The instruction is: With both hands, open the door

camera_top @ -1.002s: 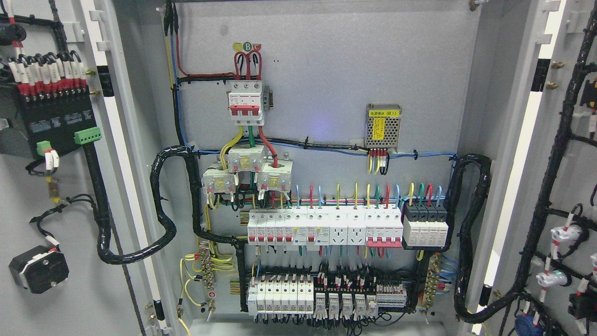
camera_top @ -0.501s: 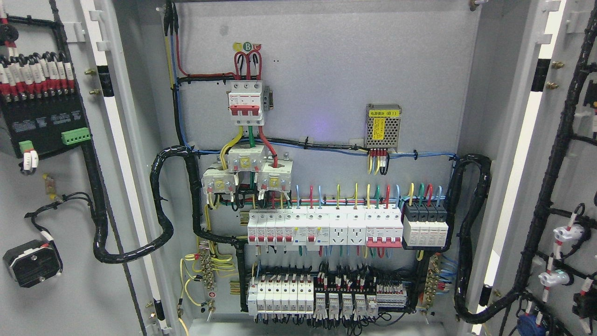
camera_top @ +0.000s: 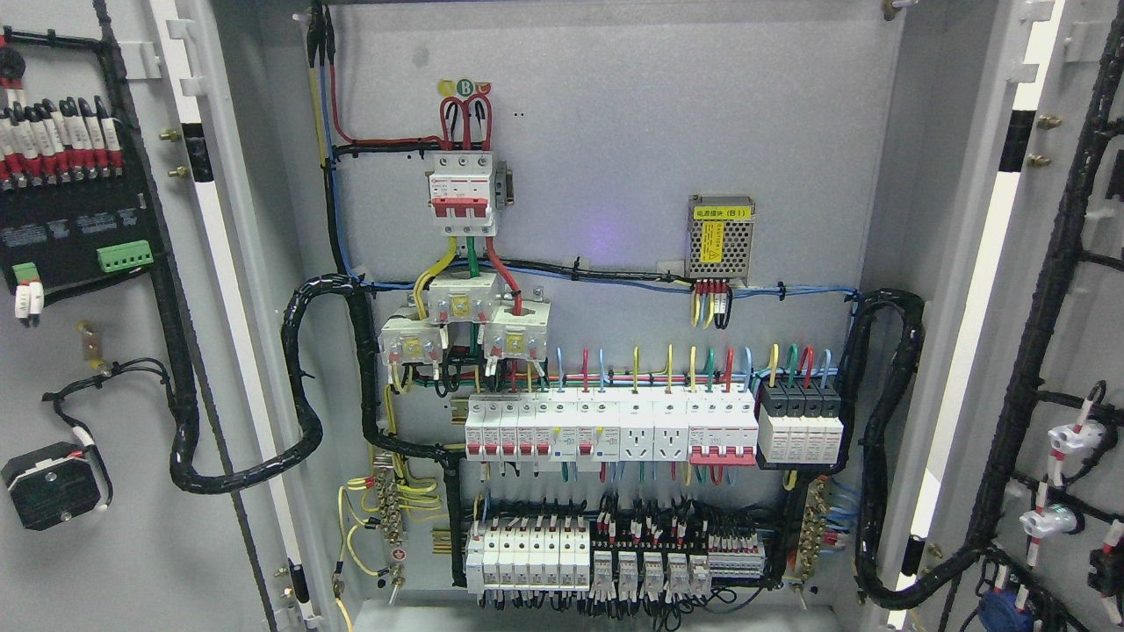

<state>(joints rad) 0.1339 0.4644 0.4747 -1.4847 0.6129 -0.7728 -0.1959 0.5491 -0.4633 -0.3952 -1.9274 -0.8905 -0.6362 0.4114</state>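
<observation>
The grey electrical cabinet stands with both doors swung wide. The left door (camera_top: 105, 562) shows its inner face at the picture's left, carrying a black terminal block (camera_top: 70, 237) and a small black unit (camera_top: 51, 484). The right door (camera_top: 1067, 333) shows its inner face at the right, lined with black cable looms (camera_top: 1027, 386). Between them the back panel (camera_top: 632, 132) is fully exposed with breakers and coloured wires. Neither of my hands nor either arm appears anywhere in the head view.
On the back panel sit a red-and-white main breaker (camera_top: 463, 193), a small power supply (camera_top: 722, 237), a row of white breakers (camera_top: 606, 428) and a lower terminal row (camera_top: 588, 562). Thick black cable bundles (camera_top: 307, 386) loop from the panel to each door.
The left door has swung further outward: its terminal block and black unit have slid left and partly out of frame. The right door's fittings have drifted slightly right.
</observation>
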